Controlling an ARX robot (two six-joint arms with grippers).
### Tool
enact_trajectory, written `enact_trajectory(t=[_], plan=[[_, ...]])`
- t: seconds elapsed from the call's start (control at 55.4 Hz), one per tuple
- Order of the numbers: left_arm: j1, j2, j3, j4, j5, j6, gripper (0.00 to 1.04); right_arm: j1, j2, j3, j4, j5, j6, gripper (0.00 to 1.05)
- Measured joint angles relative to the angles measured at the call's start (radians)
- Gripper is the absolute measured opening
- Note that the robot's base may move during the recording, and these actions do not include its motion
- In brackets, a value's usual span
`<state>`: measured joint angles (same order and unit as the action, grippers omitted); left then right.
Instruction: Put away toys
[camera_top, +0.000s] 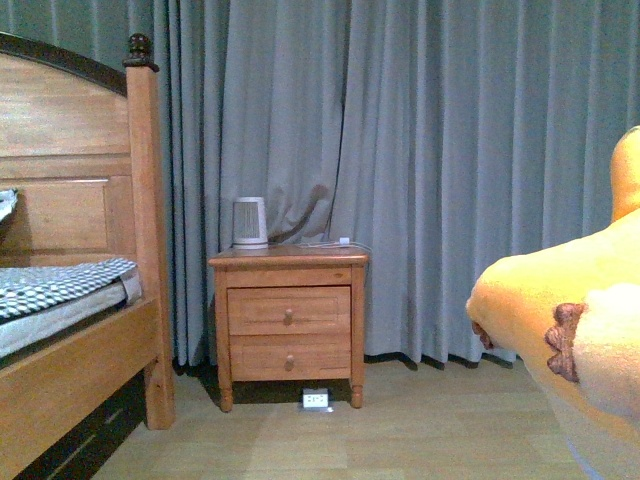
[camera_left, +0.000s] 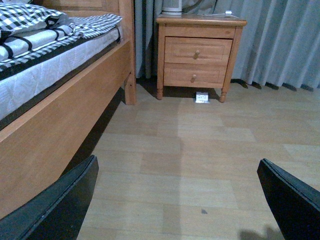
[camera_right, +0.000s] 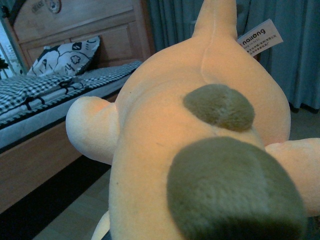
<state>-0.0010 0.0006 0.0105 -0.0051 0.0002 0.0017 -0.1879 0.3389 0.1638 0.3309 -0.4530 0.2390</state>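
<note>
The plush toy (camera_top: 560, 300) fills the front view's edge from 3 to 5 o'clock. It is orange-yellow, with a paler cream patch (camera_top: 610, 340) and a brownish stitched detail (camera_top: 565, 340) beside that patch. It is raised above the wooden floor (camera_top: 400, 440). In the right wrist view the toy (camera_right: 165, 125) sits tight against the lens and covers most of the picture. It shows 2 dark olive patches (camera_right: 219, 106) and a white label (camera_right: 259, 36). No finger of the right gripper is visible around it, so I cannot tell whether that gripper clasps the toy.

The left gripper (camera_left: 178, 161) is spread wide. Its 2 dark fingers (camera_left: 65, 205) stand far apart with only bare floor between them, well away from the toy.

In the front view a 2-drawer nightstand (camera_top: 288, 300) stands at 6 o'clock of centre before a grey curtain (camera_top: 450, 150). A white appliance (camera_top: 249, 222) stands on top of it, and a small white device (camera_top: 316, 399) lies on the floor beneath it. The bed (camera_top: 70, 350) lies at 8 o'clock.
</note>
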Motion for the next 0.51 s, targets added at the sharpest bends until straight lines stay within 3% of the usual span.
enact_trajectory(t=[0.505], plan=[[0.0, 0.0, 0.0, 0.0, 0.0, 0.0, 0.99, 0.0, 0.0, 0.0, 0.0, 0.001, 0.0, 0.18]])
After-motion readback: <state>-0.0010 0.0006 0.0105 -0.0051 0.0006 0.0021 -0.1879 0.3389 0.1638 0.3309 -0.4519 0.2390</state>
